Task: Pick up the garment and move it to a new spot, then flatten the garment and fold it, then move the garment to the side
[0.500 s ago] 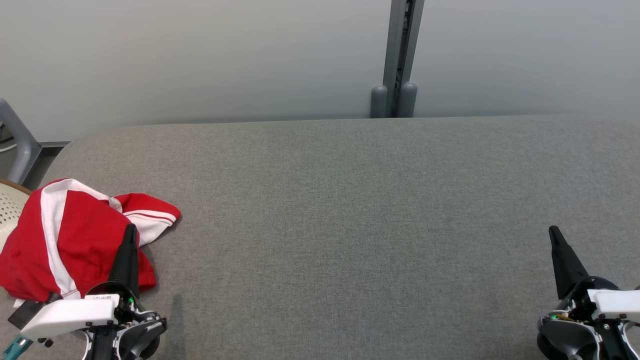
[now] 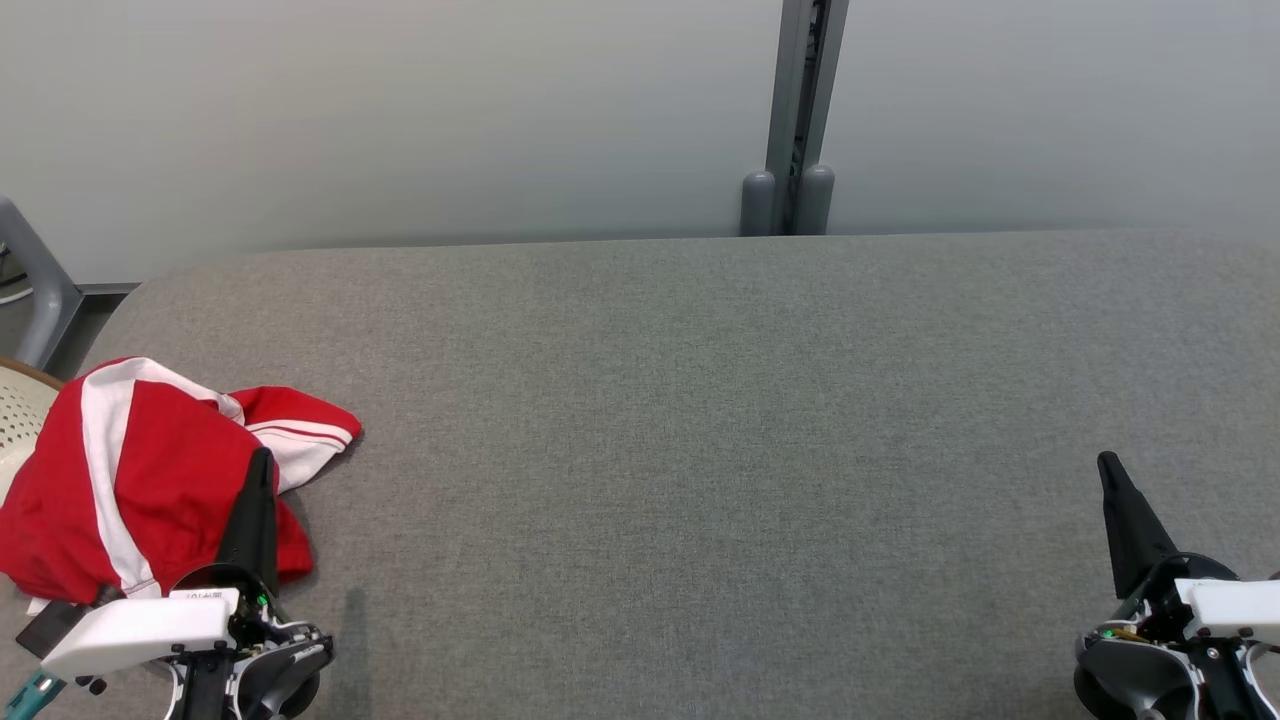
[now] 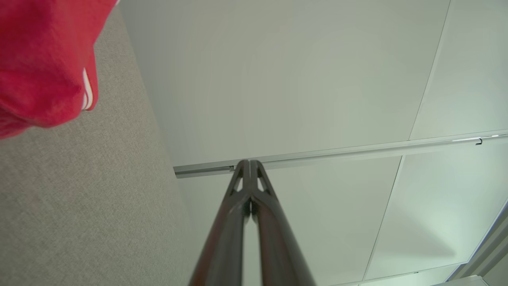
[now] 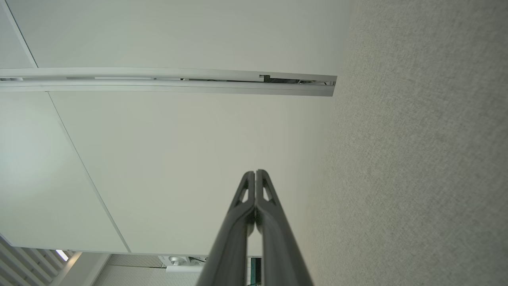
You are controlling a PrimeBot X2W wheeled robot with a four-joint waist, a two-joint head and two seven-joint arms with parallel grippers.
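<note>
Well, we look down on a wide tabletop (image 2: 700, 420) covered in grey woven fabric, with a rounded far-left corner. Behind it stands a plain pale wall (image 2: 400, 110), and a grey upright post (image 2: 800, 100) rises at the far edge, flanked at its foot by two rounded stubs. Off the left edge we see a bent grey frame (image 2: 40, 290) and the rim of a cream perforated basket (image 2: 20, 410).

We find the garment (image 2: 150, 470), red with white stripes, crumpled in a heap at the near-left part of the tabletop, one striped cuff pointing towards the middle. Our left gripper (image 2: 262, 465) sits at its near-right side. In the head view its dark tip overlaps the red cloth, while in the left wrist view the cloth lies off to one side, clear of the tips. Its jaws are pressed together on nothing. Our right gripper (image 2: 1108, 465) is well apart from the garment, over bare fabric at the near right, jaws likewise closed and empty.
</note>
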